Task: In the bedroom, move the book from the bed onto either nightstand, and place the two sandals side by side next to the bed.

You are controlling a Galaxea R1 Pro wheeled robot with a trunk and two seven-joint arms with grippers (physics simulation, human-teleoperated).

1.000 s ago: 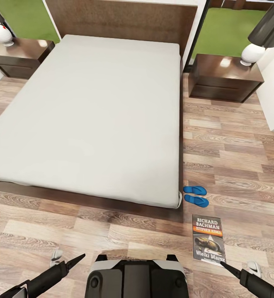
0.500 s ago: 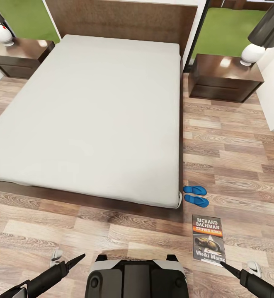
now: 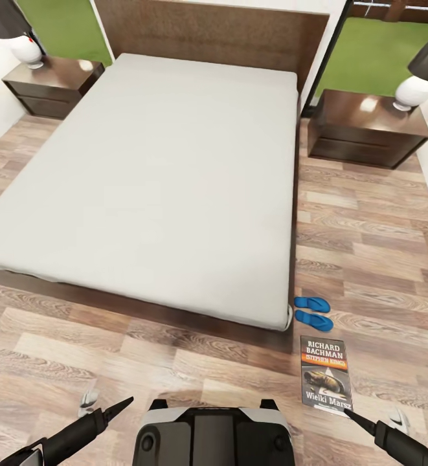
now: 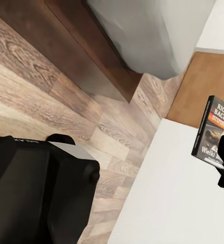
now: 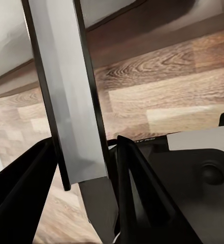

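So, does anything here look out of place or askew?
Nothing looks damaged or spilled. The book is off the bed: the right gripper pinches it above the floor. The sandals lie neatly side by side at the bed's corner.

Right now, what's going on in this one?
The robot stands at the foot of the bed. Its right end effector grips the book by one edge. The two sandals lie side by side on the floor at the bed's near corner. The book is not yet on the nightstand. The left end effector carries nothing.
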